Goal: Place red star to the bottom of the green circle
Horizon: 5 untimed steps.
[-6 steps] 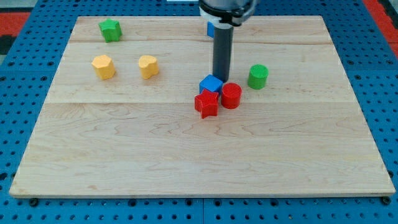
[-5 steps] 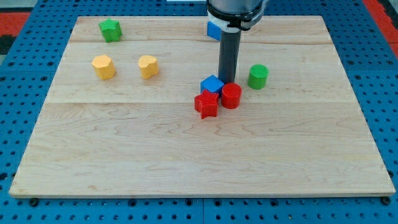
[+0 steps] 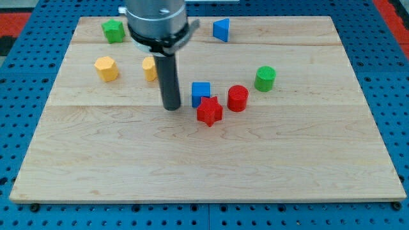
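The red star [image 3: 209, 111] lies near the board's middle. The green circle [image 3: 265, 78] stands up and to the right of it, apart from it. A red cylinder [image 3: 238, 98] sits between them, just right of the star. A blue cube [image 3: 201, 93] touches the star's upper left. My tip [image 3: 171, 107] rests on the board left of the red star and the blue cube, with a small gap to both.
A green star [image 3: 113, 30] is at the top left. A yellow block [image 3: 107, 68] sits below it, and another yellow block [image 3: 150, 68] is partly hidden behind the rod. A blue triangle [image 3: 221, 30] lies at the top middle of the wooden board [image 3: 204, 166].
My tip has moved from above the blue cube and red cylinder to the left side of the star. The blue cube shifted left and the red star turned slightly.
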### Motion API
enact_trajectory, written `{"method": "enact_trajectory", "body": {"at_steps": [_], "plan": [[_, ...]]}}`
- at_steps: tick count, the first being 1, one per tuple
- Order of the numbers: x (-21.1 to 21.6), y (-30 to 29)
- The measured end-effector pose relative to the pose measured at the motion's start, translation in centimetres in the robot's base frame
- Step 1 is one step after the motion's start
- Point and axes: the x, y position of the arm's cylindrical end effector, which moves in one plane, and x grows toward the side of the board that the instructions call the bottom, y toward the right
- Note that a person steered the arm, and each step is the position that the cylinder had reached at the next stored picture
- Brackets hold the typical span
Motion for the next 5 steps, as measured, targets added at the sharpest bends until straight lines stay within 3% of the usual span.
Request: {"method": "enact_trajectory", "body": {"at_steps": [2,4,5], "plan": [[0.7,8.2],[5.1,11.5],[4.4,16.2]]}}
